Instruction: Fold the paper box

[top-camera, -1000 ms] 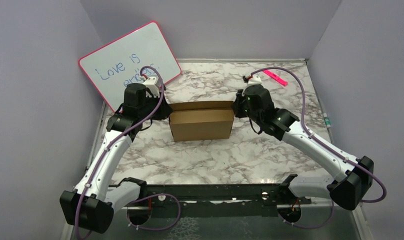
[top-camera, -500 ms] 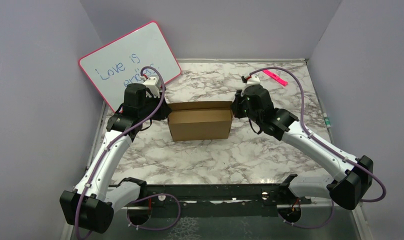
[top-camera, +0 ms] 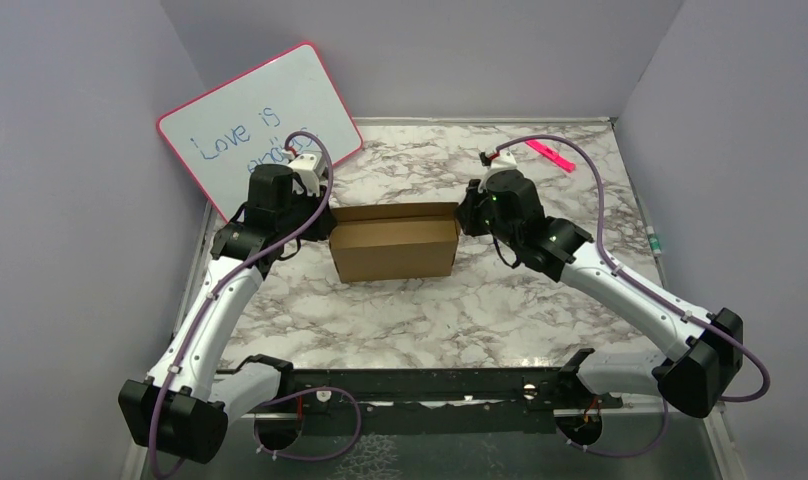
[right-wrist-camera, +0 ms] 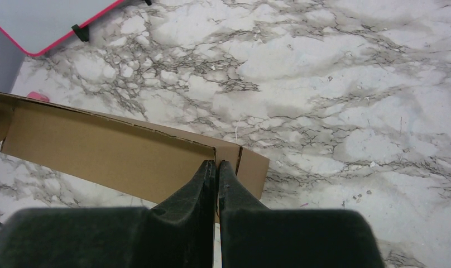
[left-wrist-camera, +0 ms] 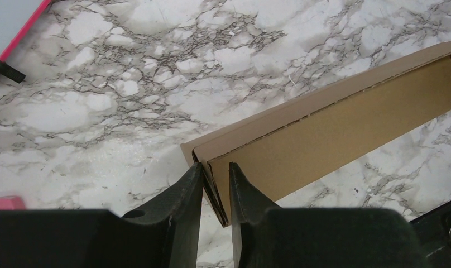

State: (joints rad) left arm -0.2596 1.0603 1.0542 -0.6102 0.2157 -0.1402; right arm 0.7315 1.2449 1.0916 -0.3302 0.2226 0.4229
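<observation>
The paper box [top-camera: 392, 250] is a plain brown cardboard box held up above the marble table, its top open toward the back. My left gripper [top-camera: 325, 228] is at its left end. In the left wrist view the gripper [left-wrist-camera: 215, 170] straddles the doubled end wall of the box [left-wrist-camera: 335, 128], with the cardboard running slantwise between the two fingers. My right gripper [top-camera: 462, 220] is at the box's right end. In the right wrist view the gripper [right-wrist-camera: 216, 164] pinches the thin end wall of the box [right-wrist-camera: 100, 151], its fingers almost together.
A pink-framed whiteboard [top-camera: 250, 125] with blue writing leans in the back left corner, close behind the left arm. A pink marker [top-camera: 550, 155] lies at the back right. Grey walls enclose the table on three sides.
The box and both grippers have shifted a little to the left together. Both grips look unchanged.
</observation>
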